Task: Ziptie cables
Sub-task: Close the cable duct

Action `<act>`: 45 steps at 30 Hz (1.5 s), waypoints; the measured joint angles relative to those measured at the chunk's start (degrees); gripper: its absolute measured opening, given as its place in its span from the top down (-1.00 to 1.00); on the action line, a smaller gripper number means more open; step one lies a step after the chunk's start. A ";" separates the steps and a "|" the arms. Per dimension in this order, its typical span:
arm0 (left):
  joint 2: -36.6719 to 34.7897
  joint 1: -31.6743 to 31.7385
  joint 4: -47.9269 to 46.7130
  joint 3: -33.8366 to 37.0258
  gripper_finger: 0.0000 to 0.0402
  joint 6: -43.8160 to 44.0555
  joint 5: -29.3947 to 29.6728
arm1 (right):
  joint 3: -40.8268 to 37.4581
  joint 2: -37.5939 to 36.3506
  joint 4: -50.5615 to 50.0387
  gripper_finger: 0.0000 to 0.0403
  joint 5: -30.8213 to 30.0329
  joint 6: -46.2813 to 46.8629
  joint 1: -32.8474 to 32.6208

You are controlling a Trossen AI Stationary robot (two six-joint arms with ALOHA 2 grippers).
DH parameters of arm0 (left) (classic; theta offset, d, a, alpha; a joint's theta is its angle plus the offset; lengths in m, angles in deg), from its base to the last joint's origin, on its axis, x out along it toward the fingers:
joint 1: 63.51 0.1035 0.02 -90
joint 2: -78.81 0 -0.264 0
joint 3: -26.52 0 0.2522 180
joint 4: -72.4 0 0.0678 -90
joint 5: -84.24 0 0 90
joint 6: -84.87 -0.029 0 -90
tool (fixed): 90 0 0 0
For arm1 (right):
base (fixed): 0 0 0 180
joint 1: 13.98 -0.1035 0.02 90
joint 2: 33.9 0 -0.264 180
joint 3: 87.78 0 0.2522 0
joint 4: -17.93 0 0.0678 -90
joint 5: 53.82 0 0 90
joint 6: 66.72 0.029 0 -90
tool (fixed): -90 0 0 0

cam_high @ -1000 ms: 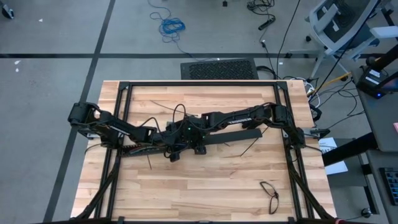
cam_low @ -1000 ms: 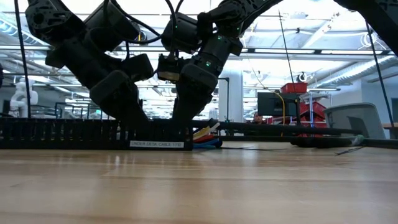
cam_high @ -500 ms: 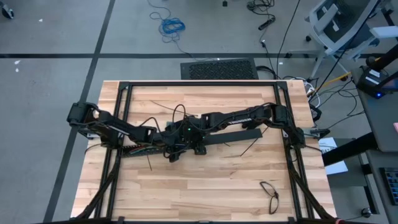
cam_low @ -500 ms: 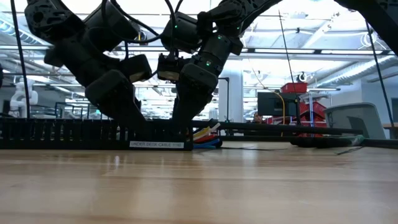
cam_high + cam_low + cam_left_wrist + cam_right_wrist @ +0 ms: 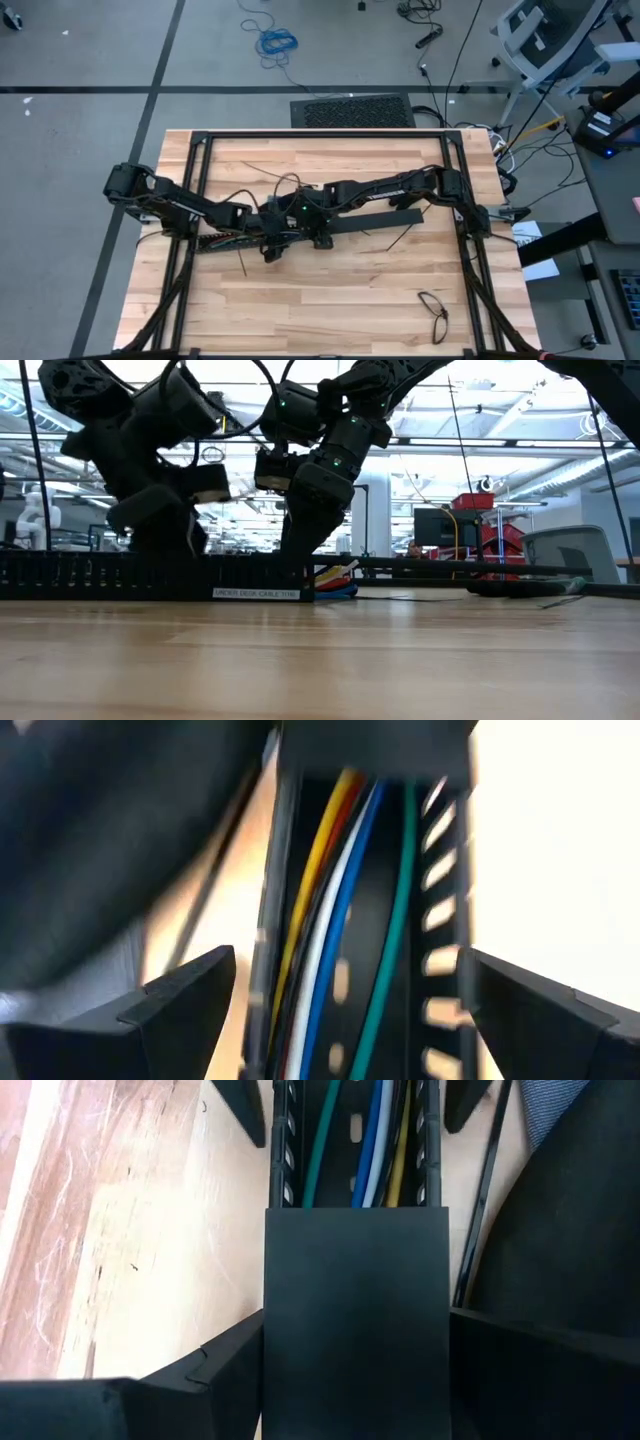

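Observation:
A long black slotted tray (image 5: 370, 222) lies across the middle of the table. The cables (image 5: 380, 1140), green, blue, white and yellow, run along inside it, and their coloured ends stick out of it in the low view (image 5: 335, 578). My left gripper (image 5: 350, 970) is open. Its two fingers (image 5: 180, 995) stand one on each side of the tray, clear of its walls. They also show farther along the tray in the right wrist view (image 5: 240, 1110). My right gripper (image 5: 355, 1330) is shut on the tray's cover close beside it (image 5: 318, 235). My right gripper pinches the solid black cover over the tray between its two fingers, one on each long side. The fingers slant down from above and lie across the tray. The tray stays flat on the table (image 5: 100, 575).
Thin straight black strips lie loose on the wood (image 5: 400, 238) (image 5: 243, 262). A looped black cable (image 5: 433, 310) lies near the front right corner. A black frame (image 5: 320, 133) runs along the table's far edge and sides. Bare wood stretches along the near half.
My left gripper has moved down and drawn back a little along the tray toward the table's left edge. The right gripper and the tray have kept still.

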 joint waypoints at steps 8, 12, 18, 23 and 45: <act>0.29 0.02 1.47 0.06 -0.87 0.40 2.05 | 0.00 0.00 0.00 -0.27 0.02 -0.13 0.02; 1.63 0.00 1.54 0.15 -0.82 0.01 2.53 | 0.00 0.00 0.00 -0.27 0.04 -0.15 0.02; 3.62 0.00 7.68 0.15 -0.66 0.07 2.89 | 0.00 0.00 -0.02 -0.27 0.05 -0.17 0.02; 3.68 0.00 8.61 0.15 -0.64 0.13 3.06 | 0.00 0.00 -0.02 -0.27 0.04 -0.17 0.02; 3.72 -0.02 8.59 0.98 -0.31 -1.44 3.21 | -0.13 0.00 1.41 -0.27 0.07 -1.14 0.06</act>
